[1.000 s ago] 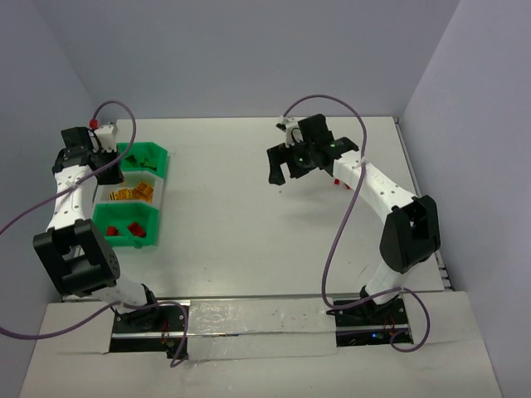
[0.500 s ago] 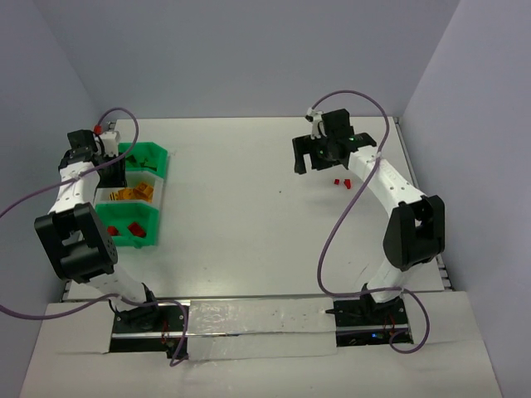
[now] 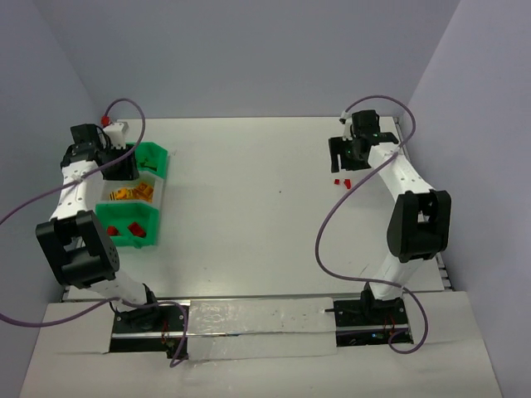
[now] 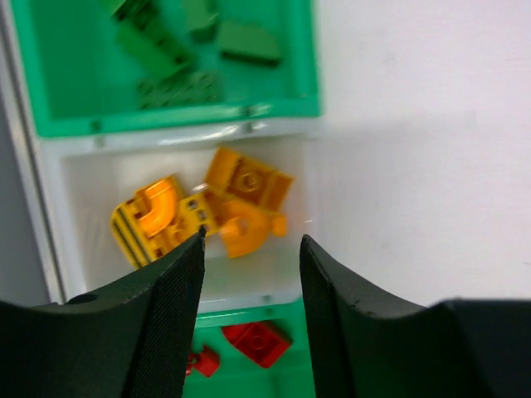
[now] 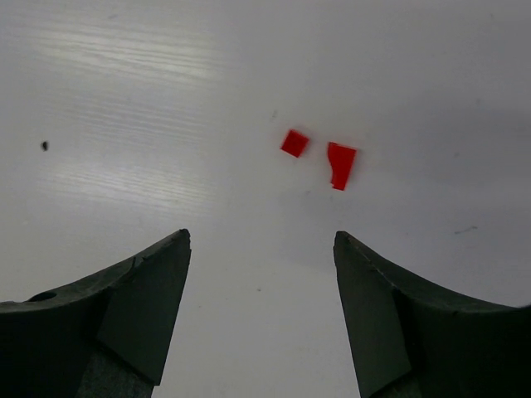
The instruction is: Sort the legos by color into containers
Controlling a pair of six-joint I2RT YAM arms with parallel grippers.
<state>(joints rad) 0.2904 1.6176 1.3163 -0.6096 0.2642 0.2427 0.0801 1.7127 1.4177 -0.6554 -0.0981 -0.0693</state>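
The containers stand in a row at the table's left: a far green bin [image 3: 163, 154], a whitish middle bin [image 3: 160, 192] and a near green bin [image 3: 124, 241]. In the left wrist view green legos [image 4: 199, 50] lie in the far bin, orange-yellow legos [image 4: 224, 207] in the middle one, red legos [image 4: 259, 342] in the near one. My left gripper [image 3: 123, 168] hovers over the bins, open [image 4: 251, 240], nothing between its fingers. Two red legos [image 3: 342, 182] lie on the table at the far right. My right gripper [image 3: 344, 164] hangs above them, open [image 5: 261, 236] and empty; the small red lego [image 5: 294, 143] and the longer one [image 5: 341, 164] lie ahead of its tips.
White walls close the table at the back and on both sides; the right wall is close behind the right arm. Purple cables loop from both arms. A tiny dark speck [image 3: 280, 192] marks the table near its middle.
The left gripper has gone from shut to open over the bins. The right arm has swung right and back, over the two red legos, and its jaws have narrowed a little.
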